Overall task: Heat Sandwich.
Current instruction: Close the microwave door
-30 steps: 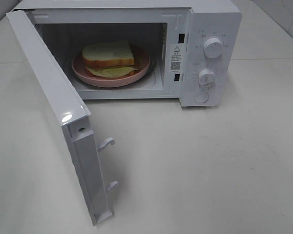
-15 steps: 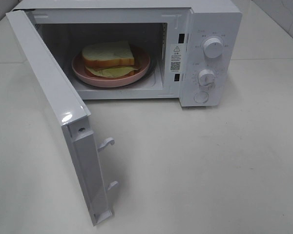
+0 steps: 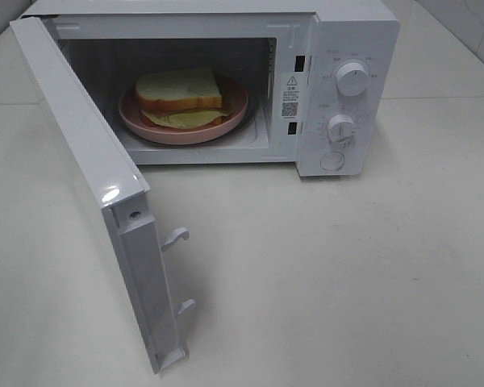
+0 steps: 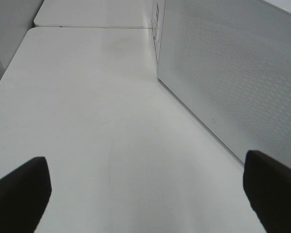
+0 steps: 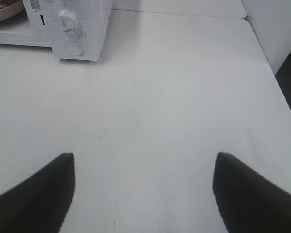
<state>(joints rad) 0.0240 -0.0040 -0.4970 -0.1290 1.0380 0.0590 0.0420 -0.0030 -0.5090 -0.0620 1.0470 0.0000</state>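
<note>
The sandwich [image 3: 180,95] is sat on a pink plate [image 3: 185,134] inside the microwave [image 3: 355,40], roughly mid-cavity. Pale bread is seen on top, with yellow-green filling poking out underneath toward the front. The door [image 3: 81,137] is swung wide open to the left, with two latch hooks shown on its near edge. On the panel right of the cavity, an upper knob [image 3: 352,79], a lower knob [image 3: 340,128] and a round button [image 3: 333,160] are stacked one under the other. The whole lot is parked on a white tabletop [image 3: 347,266].

The left end effector [image 4: 145,189] is spread wide open with nothing gripped, held low over the tabletop beside the door's dotted outer face. The right end effector [image 5: 144,189] is opened wide too, also empty, pointed toward the microwave's panel from well back.
</note>
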